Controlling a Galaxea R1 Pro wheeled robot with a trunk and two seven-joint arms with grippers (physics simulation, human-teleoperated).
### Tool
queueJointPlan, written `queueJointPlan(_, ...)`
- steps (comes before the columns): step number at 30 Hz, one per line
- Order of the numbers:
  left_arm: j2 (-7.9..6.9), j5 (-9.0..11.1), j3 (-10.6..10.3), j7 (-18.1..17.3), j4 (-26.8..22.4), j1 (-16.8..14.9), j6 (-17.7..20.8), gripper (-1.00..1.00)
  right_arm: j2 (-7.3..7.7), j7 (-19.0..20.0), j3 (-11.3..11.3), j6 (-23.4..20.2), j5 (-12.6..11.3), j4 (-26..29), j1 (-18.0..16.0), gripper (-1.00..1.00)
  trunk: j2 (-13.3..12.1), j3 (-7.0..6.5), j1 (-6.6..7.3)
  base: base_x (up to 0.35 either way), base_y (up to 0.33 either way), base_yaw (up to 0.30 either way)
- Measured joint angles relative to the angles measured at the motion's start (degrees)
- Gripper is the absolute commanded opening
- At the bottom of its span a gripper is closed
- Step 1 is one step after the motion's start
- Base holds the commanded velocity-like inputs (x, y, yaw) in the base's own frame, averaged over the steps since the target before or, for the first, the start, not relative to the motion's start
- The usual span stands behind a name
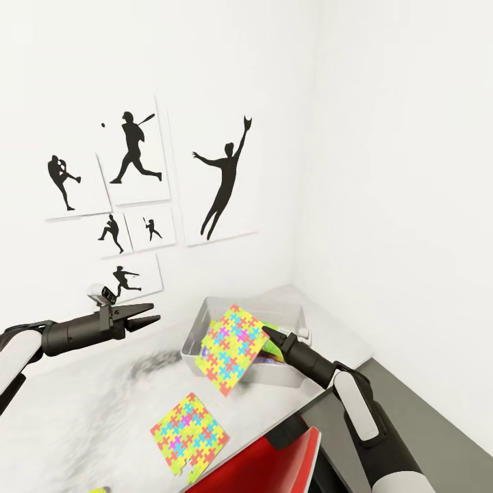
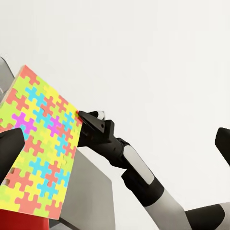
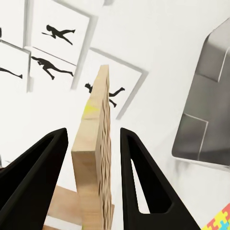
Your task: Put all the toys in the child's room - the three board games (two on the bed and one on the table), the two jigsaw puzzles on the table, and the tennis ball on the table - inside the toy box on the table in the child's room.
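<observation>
R gripper (image 1: 266, 333), center-right of head frame, fingers clamped on edge of a jigsaw puzzle (image 1: 231, 348), tilted over front wall of toy box (image 1: 198, 329). L gripper (image 1: 152, 314), mid-left, fingers spread, holding nothing. 2nd puzzle (image 1: 188, 434) flat on table (image 1: 82, 404), lower center.

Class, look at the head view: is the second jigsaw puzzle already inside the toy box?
No, the second jigsaw puzzle lies flat on the table, apart from the toy box.
</observation>
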State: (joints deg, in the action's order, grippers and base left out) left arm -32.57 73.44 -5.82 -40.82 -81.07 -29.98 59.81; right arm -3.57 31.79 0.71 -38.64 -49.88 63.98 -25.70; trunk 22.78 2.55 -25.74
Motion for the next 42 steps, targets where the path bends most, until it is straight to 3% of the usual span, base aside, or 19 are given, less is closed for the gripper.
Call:
queueJointPlan(13, -0.06, 0.0, 0.1, 0.0, 0.0, 0.0, 0.0, 1.0, -0.06, -0.6, 0.1, 0.2, 0.0, -0.1, 0.0, -1.0, 0.0, 0.0, 0.0, 0.0, 0.0, 0.0)
queueJointPlan(17, -0.04, -0.1, 0.1, 0.0, 0.0, 0.0, 0.0, 1.0, -0.13, -2.6, 0.3, -0.1, 0.0, -0.5, -0.5, -1.0, 0.0, 0.0, 0.0, 0.0, 0.0, 0.0)
queueJointPlan(23, 0.0, -0.2, 0.0, 0.0, 0.0, 0.0, 0.0, 1.0, -0.25, -12.7, 2.3, -0.3, -1.2, -1.1, -5.8, -1.0, 0.0, -0.01, 0.0, 0.0, 0.0, 0.0)
queueJointPlan(28, 0.01, -0.2, 0.1, 0.0, 0.0, 0.0, 0.0, 1.0, -0.62, -18.5, 3.1, -0.4, -2.7, -2.8, -10.4, -1.0, 0.0, -0.01, 0.0, 0.0, 0.0, 0.0)
queueJointPlan(33, 0.01, -0.2, 0.1, 0.0, 0.0, 0.0, 0.0, 1.0, -1.12, -26.6, 4.2, 0.2, -4.4, -10.6, -17.0, -1.0, 0.0, -0.01, 0.0, 0.0, 0.0, 0.0)
queueJointPlan(37, 0.01, -0.1, 0.1, 0.0, 0.0, 0.0, 0.0, 1.0, -1.24, -28.7, 4.4, 2.8, -7.9, -19.5, -22.0, -1.0, 0.0, 0.0, 0.0, 0.0, 0.0, 0.0)
queueJointPlan(42, 0.01, -0.1, 0.1, 0.0, 0.0, 0.0, 0.0, 1.0, -1.29, -29.2, 4.1, 9.5, -9.9, -25.9, -24.7, -1.0, 0.0, 0.0, 0.0, 0.0, 0.0, 0.0)
